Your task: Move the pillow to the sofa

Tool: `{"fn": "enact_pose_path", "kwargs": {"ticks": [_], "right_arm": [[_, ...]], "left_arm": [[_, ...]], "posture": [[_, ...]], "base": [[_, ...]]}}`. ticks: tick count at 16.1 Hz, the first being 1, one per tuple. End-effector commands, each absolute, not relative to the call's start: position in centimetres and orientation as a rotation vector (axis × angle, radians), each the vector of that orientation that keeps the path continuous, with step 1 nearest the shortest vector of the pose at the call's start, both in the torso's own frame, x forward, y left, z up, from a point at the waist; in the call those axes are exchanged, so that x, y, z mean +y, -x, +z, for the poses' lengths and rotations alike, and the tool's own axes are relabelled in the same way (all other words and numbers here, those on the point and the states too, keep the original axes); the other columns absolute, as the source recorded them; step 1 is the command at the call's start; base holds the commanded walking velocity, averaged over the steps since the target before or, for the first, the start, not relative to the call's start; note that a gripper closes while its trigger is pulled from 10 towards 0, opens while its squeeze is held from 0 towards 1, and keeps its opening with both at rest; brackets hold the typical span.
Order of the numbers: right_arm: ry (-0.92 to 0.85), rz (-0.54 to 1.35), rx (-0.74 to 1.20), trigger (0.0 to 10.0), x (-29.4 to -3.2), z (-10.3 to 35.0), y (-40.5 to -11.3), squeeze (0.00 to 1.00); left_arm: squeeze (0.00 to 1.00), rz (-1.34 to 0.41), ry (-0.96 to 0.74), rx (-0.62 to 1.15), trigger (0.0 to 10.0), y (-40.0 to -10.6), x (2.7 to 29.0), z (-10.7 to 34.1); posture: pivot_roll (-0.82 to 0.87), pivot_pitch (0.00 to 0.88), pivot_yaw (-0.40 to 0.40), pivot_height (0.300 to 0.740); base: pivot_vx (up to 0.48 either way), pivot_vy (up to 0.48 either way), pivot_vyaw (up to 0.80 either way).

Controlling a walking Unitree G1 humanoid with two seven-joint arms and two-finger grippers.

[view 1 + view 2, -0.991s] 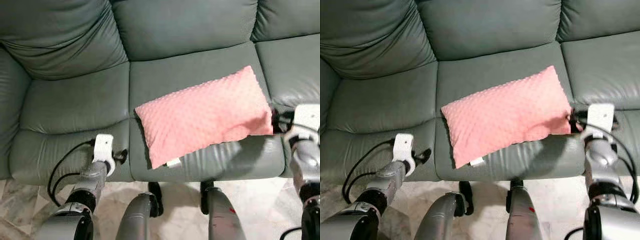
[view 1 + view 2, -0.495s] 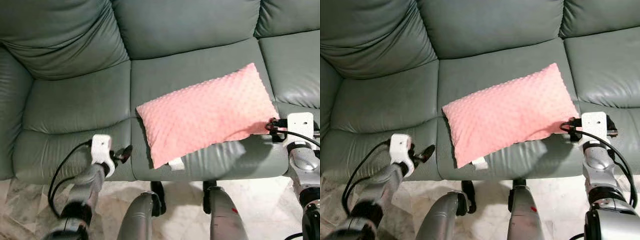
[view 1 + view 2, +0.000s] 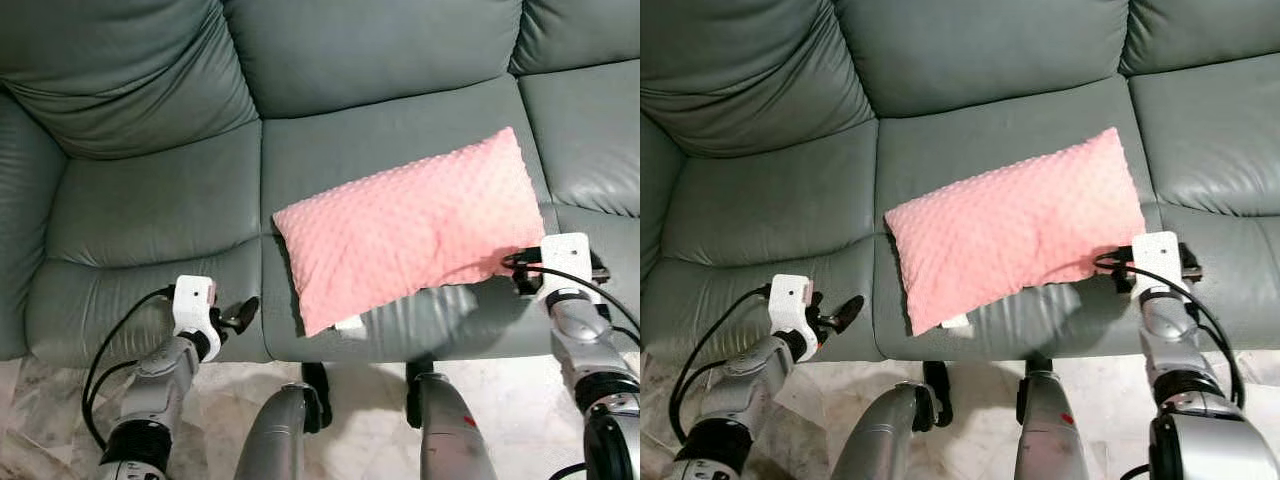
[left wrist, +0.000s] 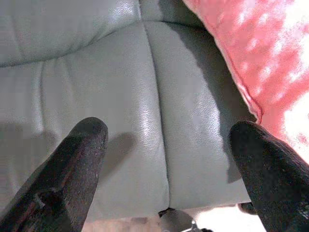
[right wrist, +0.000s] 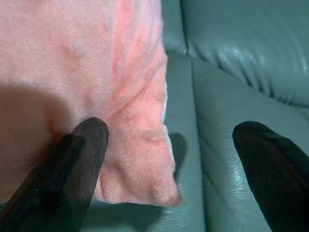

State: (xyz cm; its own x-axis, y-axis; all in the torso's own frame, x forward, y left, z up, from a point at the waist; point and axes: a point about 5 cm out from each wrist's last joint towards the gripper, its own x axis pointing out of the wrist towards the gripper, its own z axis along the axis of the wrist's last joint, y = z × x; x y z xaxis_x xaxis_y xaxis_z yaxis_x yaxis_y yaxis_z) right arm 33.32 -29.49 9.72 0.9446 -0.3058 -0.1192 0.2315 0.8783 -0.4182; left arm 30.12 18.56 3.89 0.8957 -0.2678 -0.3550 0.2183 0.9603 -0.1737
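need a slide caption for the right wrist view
Open right gripper at the corner of the pink pillow lying on the grey-green leather sofa.

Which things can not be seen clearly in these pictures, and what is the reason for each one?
- The sofa: its outer ends are cut off by the edges of both eye views.
- The pink pillow: its underside is hidden against the seat; the white tag is too small to read.
- The right gripper: in the eye views, its white wrist mount hides the fingers.
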Motion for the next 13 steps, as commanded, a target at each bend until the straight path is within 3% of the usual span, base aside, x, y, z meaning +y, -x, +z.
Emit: {"fn": "enact_pose_path", "kwargs": {"ticks": [1,7,13], "right_arm": [[0.4,-0.233,0.31,10.0,-28.8,6.5,-31.7,0.0],[0.366,-0.198,0.433,10.0,-28.2,2.8,-28.9,0.0],[0.354,-0.242,0.556,10.0,-28.1,-1.6,-23.9,0.0]], "left_arm": [[0.0,-0.224,0.13,0.457,10.0,-28.6,19.7,2.3],[0.0,-0.219,0.13,0.475,10.0,-28.2,19.3,2.1],[0.0,-0.214,0.14,0.475,10.0,-28.9,18.7,2.2]], "posture": [[0.08,0.53,0.313,0.74],[0.05,0.534,0.293,0.74],[0.02,0.526,0.276,0.74]], "base": [[0.0,0.0,0.0],[0.0,0.0,0.0],[0.0,0.0,0.0]]}}
